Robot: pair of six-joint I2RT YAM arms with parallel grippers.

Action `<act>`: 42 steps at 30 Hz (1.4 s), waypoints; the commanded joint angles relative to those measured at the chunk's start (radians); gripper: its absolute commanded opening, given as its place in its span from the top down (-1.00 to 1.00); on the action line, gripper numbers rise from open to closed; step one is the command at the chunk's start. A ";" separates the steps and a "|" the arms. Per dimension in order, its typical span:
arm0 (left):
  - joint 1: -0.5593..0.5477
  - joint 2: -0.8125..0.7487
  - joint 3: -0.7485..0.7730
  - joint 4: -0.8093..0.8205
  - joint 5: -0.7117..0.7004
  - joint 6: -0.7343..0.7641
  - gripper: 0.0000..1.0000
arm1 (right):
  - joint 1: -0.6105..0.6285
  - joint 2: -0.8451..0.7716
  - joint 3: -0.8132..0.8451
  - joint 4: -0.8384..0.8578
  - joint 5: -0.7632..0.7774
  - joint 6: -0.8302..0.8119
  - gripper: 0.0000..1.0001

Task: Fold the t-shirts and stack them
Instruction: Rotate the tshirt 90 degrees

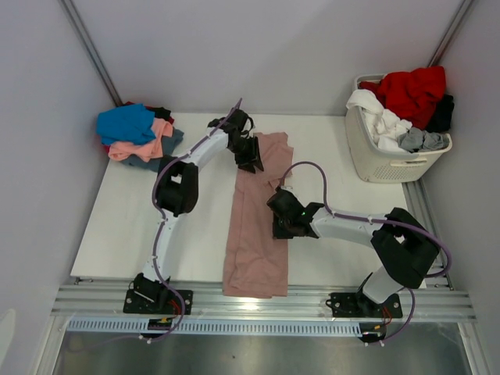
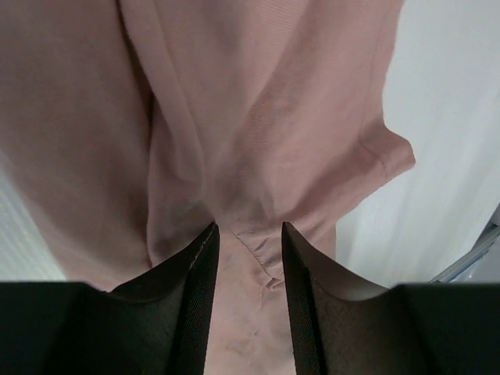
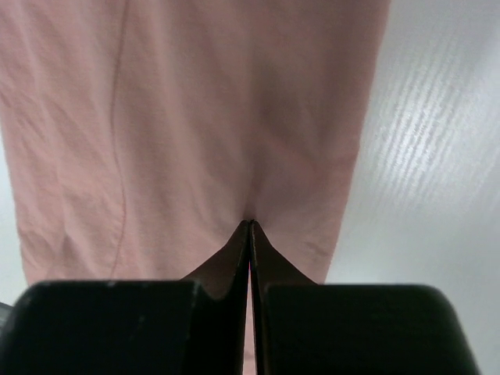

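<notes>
Folding the pink t-shirt (image 1: 254, 250) was your step in hand; it lay as a long strip on the table (image 1: 125, 226), far edge to near edge. Your right gripper (image 3: 250, 223) pinched its right edge tight. Your left gripper (image 2: 250, 226) stood half apart astride a pucker at the far end. The next move, I judged, called for a firm left grip before you folded it crosswise.

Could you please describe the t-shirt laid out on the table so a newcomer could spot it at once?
Look at the white table, midway between the pile of clothes in its far left corner and the laundry basket at its far right. The dusty-pink t-shirt lies there as one long strip, near edge to far. It alone is spread flat; every other garment is heaped.
</notes>
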 commanded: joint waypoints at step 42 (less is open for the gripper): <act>-0.047 -0.969 -1.084 0.306 -0.126 -0.163 0.09 | -0.152 -0.443 -0.198 -0.096 0.104 -0.069 -0.18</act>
